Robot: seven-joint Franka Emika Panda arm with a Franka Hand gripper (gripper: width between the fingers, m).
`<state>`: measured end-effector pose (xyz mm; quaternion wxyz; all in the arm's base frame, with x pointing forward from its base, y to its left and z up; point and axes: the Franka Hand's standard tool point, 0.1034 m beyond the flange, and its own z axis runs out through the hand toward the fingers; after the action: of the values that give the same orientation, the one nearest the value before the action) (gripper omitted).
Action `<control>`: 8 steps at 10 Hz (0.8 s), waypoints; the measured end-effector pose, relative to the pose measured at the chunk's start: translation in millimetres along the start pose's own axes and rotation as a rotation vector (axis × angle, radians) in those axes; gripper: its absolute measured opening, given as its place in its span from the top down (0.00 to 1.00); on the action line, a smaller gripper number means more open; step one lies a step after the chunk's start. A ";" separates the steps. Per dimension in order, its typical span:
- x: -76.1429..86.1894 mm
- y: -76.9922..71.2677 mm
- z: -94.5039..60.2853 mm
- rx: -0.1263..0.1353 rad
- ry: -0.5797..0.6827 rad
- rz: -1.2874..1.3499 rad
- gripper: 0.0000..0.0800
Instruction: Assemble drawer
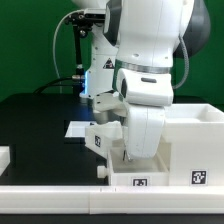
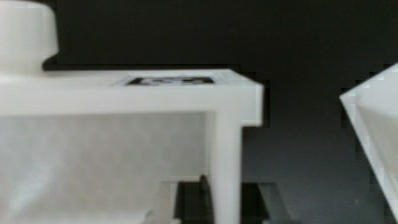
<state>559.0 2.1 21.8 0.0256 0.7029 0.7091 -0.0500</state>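
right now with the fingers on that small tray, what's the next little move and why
Probably ease the tray toward the big shell on the exterior view's right, lining it up. In the wrist view the fingers sit either side of the tray's wall, so the grasp looks made, and a dark gap separates the tray and another, angled bin. Whether the tray is off the table is unclear.
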 end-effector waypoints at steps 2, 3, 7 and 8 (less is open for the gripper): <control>-0.4 0.1 0.0 0.000 0.000 0.004 0.96; 0.2 0.3 -0.8 -0.002 -0.004 -0.032 0.96; 6.7 0.9 -2.3 -0.004 -0.012 0.037 0.96; 7.4 0.7 -2.2 -0.003 -0.012 0.046 0.96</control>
<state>559.7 9.7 23.2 0.0322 0.7188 0.6925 -0.0524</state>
